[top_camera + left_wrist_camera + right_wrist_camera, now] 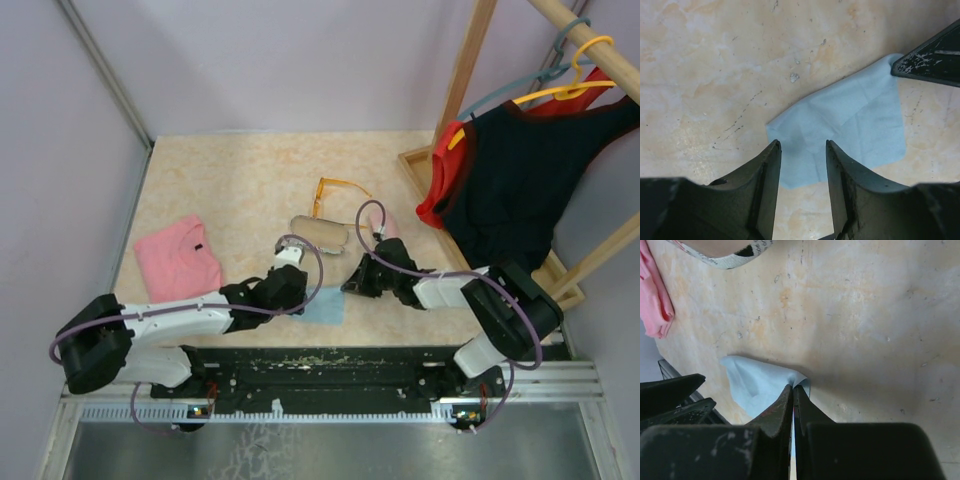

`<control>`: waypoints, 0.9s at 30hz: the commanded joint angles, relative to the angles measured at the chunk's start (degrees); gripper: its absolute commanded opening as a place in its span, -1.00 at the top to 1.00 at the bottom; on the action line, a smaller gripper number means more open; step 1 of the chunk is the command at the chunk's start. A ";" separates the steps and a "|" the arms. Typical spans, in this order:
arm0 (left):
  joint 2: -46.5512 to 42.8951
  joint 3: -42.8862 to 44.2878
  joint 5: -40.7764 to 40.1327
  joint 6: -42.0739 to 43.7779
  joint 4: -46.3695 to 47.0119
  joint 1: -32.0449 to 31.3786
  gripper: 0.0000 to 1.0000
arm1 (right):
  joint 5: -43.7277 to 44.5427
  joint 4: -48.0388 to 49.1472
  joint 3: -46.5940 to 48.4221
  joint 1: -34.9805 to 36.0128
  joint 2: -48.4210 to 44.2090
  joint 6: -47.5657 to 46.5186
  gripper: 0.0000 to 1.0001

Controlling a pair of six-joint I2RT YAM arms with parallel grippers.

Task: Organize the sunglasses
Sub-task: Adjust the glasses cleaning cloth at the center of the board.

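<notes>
Hidden or unclear: the pink case (388, 226) is partly covered by the right gripper's body, with only one end showing. The printed case (320, 233) is whole from above but cut off at the top edge of the right wrist view. From overhead, the left fingertips are lost under the arm's own black housing, so finger state is read from the wrist views. The black garment (510, 190) on the wooden rack (470, 70) runs out of frame at 3 o'clock.

Left gripper (802, 145): fingers apart, nothing between them. It is poised over the left edge of the blue cloth (850, 125), which lies flat on the table (230, 180).

Right gripper (792, 387): fingers pressed together on the cloth's corner, which rises to meet the tips. How much fabric is caught cannot be told.

Task item: the orange sunglasses (338, 186) lie on the table at roughly 12 o'clock from both grippers and well apart from them. The printed case sits between them and the fingers, and neither gripper touches them.

A pink cloth (178, 258) lies at 9 o'clock of the left gripper.
</notes>
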 commanded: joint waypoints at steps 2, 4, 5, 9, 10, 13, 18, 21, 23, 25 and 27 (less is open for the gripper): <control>-3.59 0.89 0.37 -0.86 -0.22 0.70 0.03 | 1.33 2.21 -0.79 0.40 -4.82 0.56 1.00; -3.52 0.83 1.30 -1.11 0.06 0.79 0.02 | 1.53 2.61 -1.10 0.38 -5.77 1.15 1.00; -3.30 0.73 1.77 -1.20 0.29 0.84 0.02 | 1.57 2.80 -1.29 0.35 -6.17 1.36 1.00; -1.68 0.30 4.49 -0.92 2.29 0.80 0.04 | 1.58 3.84 -1.96 0.37 -7.78 2.65 1.00; -1.19 0.28 5.33 -0.30 3.03 0.79 0.05 | 1.51 3.99 -1.99 0.40 -8.05 2.87 1.00; 0.59 0.35 6.10 2.74 4.86 0.79 0.05 | 1.28 4.27 -1.96 0.35 -8.42 3.27 1.00; 3.30 1.88 2.99 6.30 3.91 0.79 -0.01 | 1.20 4.10 -1.73 0.35 -7.78 3.35 1.00; 4.50 3.30 2.80 6.10 2.57 0.79 -0.01 | 2.14 3.08 -1.47 0.35 -7.21 3.32 1.00; 5.17 3.60 3.60 5.38 2.34 0.79 0.08 | 2.31 2.78 -1.15 0.37 -6.72 3.02 1.00; 5.66 3.74 4.54 4.80 2.43 0.72 0.18 | 2.24 3.07 -1.13 0.35 -6.30 3.03 1.00; 6.23 3.99 5.57 4.63 2.32 0.71 0.21 | 2.04 3.37 -1.19 0.35 -5.98 2.96 1.00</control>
